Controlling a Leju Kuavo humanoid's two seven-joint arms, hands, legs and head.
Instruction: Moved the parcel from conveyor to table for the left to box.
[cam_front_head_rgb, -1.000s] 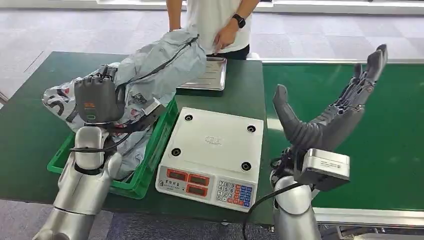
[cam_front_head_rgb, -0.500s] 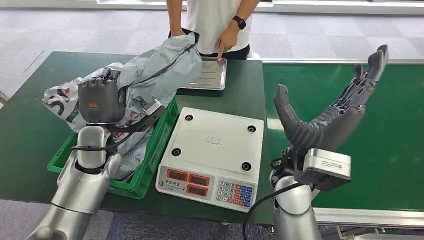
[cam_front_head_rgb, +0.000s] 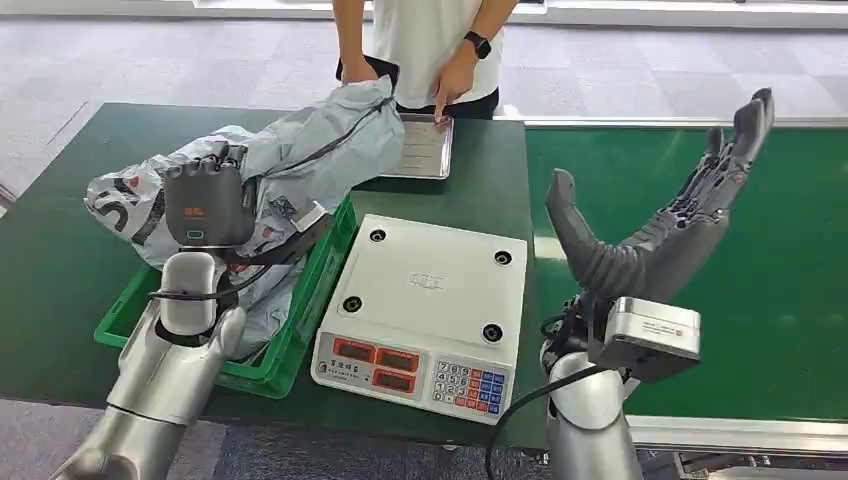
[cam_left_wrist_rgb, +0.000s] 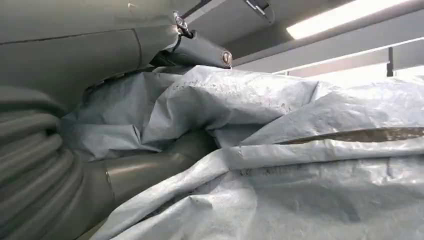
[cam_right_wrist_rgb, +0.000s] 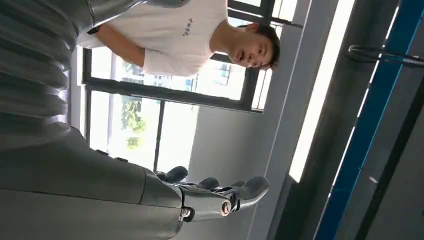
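Left robot hand (cam_front_head_rgb: 203, 205) grips the grey parcel (cam_front_head_rgb: 300, 160) over the green crate (cam_front_head_rgb: 300, 320) on the desk (cam_front_head_rgb: 60, 270); its long axis runs away toward the person (cam_front_head_rgb: 430, 40). Right robot hand (cam_front_head_rgb: 665, 215) is open, empty, well apart.

Crumpled grey plastic parcel (cam_front_head_rgb: 300, 160), dark lettering at one end, at upper left of frame; draped over green box (cam_front_head_rgb: 290, 340), tilted, far end raised above the rim.
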